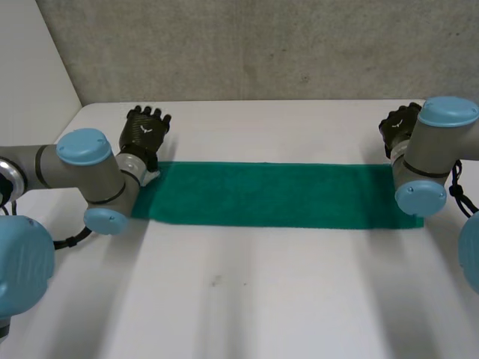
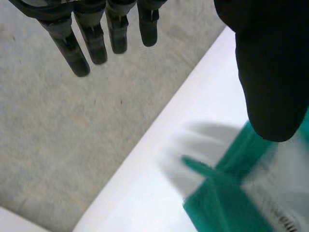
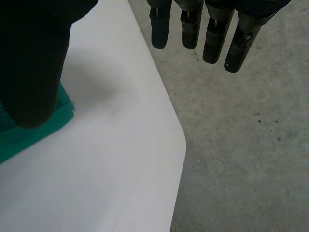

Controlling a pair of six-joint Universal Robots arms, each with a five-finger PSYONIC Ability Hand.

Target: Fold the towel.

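Empty, straight fingers [image 2: 67, 48] are shown: left hand [image 1: 146, 133] and right hand [image 1: 397, 127] poised at the crosswise towel's [image 1: 269, 194] opposite ends.

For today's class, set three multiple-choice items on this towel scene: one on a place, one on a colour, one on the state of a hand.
1. Where is the left hand?
A. by the towel's far left corner
B. on the towel's middle
C. at its near right corner

2. What colour is the towel?
A. red
B. green
C. white

3. How are the right hand's fingers?
A. curled round the towel
B. straight, holding nothing
C. pinching a corner

Answers:
1 A: the head view shows it just beyond that corner.
2 B: the strip on the white table is green.
3 B: its wrist view shows straight fingers with nothing between them and the thumb.
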